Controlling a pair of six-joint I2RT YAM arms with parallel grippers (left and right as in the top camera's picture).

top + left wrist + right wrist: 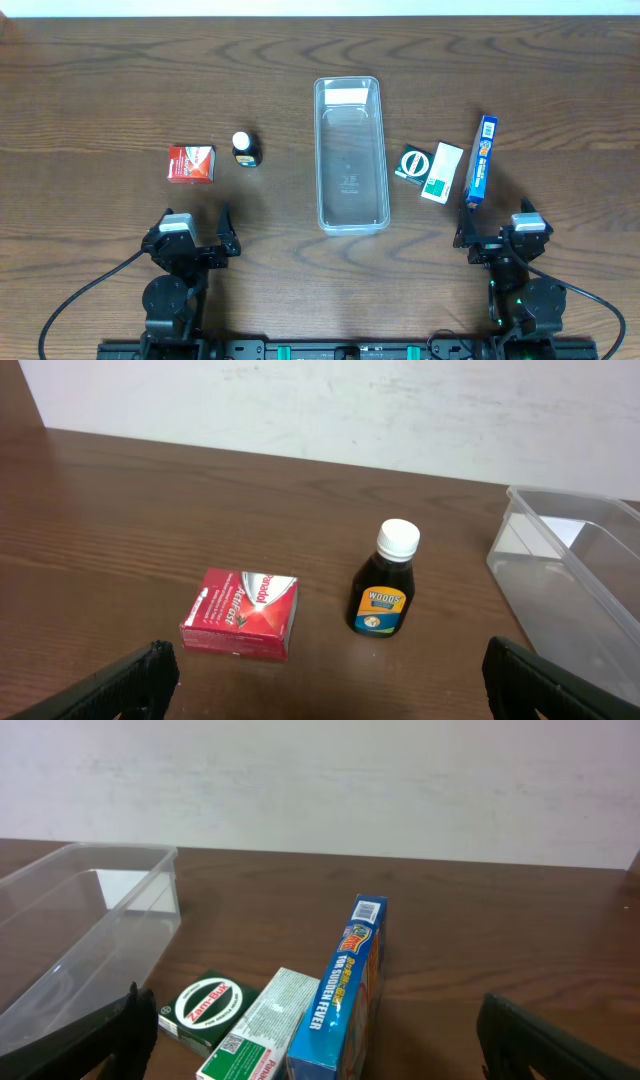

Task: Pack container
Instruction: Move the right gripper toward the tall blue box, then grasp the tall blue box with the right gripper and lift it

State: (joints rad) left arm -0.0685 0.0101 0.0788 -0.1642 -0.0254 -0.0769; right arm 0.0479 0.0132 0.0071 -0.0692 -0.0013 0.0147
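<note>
The long clear plastic rectangular container (350, 175) lies empty in the middle of the brown wooden table (90, 80), its long axis running straight away from the arms. The left gripper (192, 228) and right gripper (497, 232) flank it about equally near, both spread wide and holding nothing.

Bright, even light — soft shadows (faint glare on tabletop (120, 80)), sharp focus.

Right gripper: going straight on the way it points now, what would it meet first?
Probably nothing on the table: it would pass above the blue box standing on its edge, nearly dead ahead of the right gripper; depth is unclear.
</note>
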